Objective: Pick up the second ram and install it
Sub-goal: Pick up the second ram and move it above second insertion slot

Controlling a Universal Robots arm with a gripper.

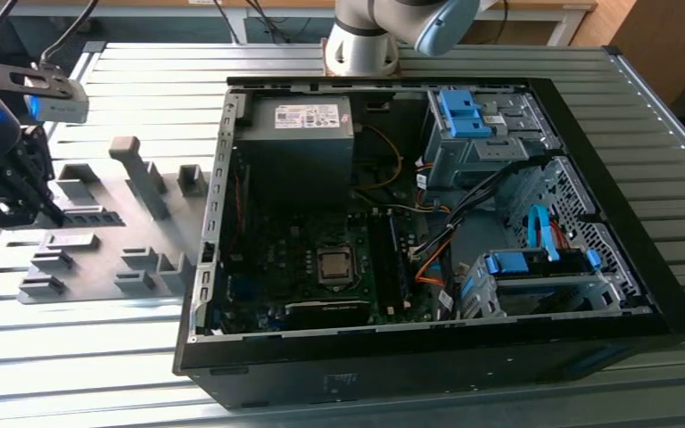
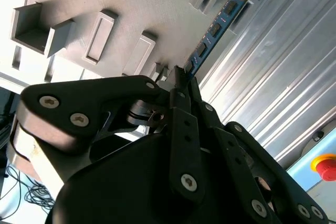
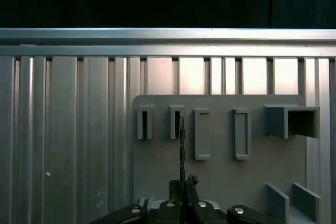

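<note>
At the exterior view's left, well apart from the open computer case (image 1: 438,366), the hand (image 1: 15,212) hangs over a grey holder plate (image 1: 93,267) that lies on the ribbed metal desk (image 1: 104,357). The arm's base (image 1: 360,45) stands on the desk behind the case.

Both wrist views show the hand (image 2: 181,74) (image 3: 182,183) closed on one end of the memory stick (image 2: 218,22), with a finger pressed against each flat face. In the second wrist view the stick is a blue board with black chips. It runs from the fingertips across the plate (image 2: 131,3) towards a narrow raised slot near the plate's edge. In the first wrist view the stick (image 3: 181,145) appears edge-on as a thin dark line. Its far end meets the second slot in the row on the plate (image 3: 220,182). I cannot tell whether that end sits inside the slot or just above it.
</note>
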